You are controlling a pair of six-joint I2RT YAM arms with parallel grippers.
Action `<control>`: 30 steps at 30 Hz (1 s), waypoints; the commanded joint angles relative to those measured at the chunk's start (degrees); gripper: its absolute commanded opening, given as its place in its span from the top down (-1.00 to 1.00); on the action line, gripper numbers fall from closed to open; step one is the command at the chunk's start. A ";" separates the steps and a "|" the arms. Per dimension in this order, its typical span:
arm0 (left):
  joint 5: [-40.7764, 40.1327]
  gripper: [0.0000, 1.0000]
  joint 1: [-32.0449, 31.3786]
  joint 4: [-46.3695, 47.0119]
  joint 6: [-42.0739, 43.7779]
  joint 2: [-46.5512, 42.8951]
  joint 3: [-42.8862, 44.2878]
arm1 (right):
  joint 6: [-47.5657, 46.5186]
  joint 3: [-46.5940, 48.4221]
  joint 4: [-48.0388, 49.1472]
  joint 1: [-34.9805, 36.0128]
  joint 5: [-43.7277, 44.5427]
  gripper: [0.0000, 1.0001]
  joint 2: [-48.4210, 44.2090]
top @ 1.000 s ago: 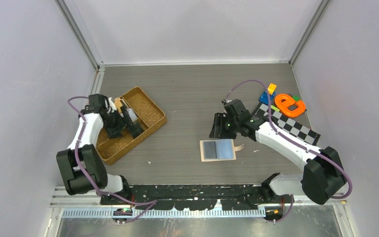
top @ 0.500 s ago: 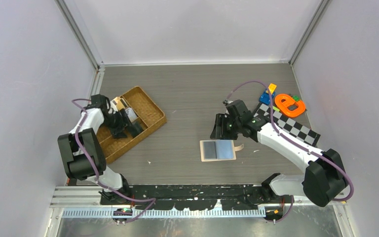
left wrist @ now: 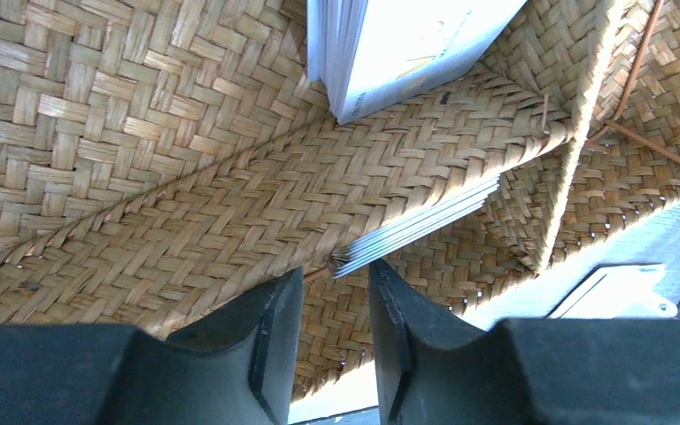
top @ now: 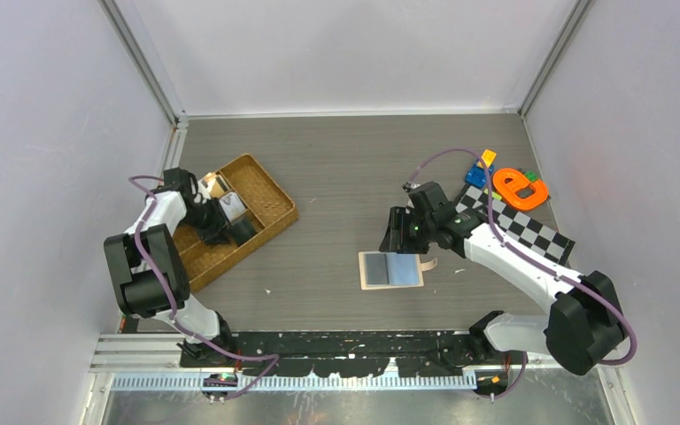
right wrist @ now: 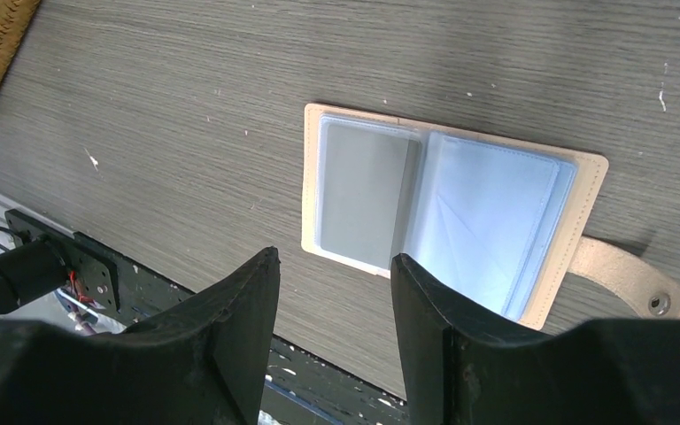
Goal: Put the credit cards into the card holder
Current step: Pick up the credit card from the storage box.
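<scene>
Wicker tray (top: 274, 186): stood at an angle on the left side of the dark wood-grain table (top: 336, 168), with the left arm reaching into it.
Left gripper (left wrist: 335, 292): its black fingers were parted by a narrow gap with nothing between them, the tips low over the woven floor of the tray.
Credit cards (left wrist: 421, 221): a thin stack, seen edge-on, lay in the tray against a woven ridge. Its near corner sat just beyond the left fingertips, and contact could not be told.
White pack (left wrist: 407, 44): a flat white item with a small yellow mark lay deeper in the tray, apart from the stack.
Card holder (top: 390, 268): lay open and flat near the middle of the table, well apart from the tray, with its pale pockets facing up and its snap tab sticking out on the right arm's side.
Grey card (right wrist: 363, 190): sat inside the pocket on the half away from the tab.
Right gripper (right wrist: 335, 261): hung above the open holder with its fingers spread wide and empty, clear of the leather.
Right edge: a checkered board (top: 531, 232), an orange toy (top: 518, 188) and a blue block (top: 475, 174) lay together, well apart from the holder.
</scene>
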 commanded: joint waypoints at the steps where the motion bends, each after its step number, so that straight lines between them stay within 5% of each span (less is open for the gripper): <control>1: -2.40 0.33 0.70 1.49 1.28 -0.12 1.98 | -0.63 -0.36 0.45 -0.31 -0.82 -0.08 -2.49; 23: -2.77 1.00 0.72 0.92 3.80 -7.39 -0.77 | 0.48 -2.22 0.88 -0.34 -0.99 -0.09 -4.03; 30: -1.03 1.00 0.65 1.16 4.71 -11.10 -2.07 | 0.61 -2.48 0.89 -0.40 -0.82 -0.08 -4.25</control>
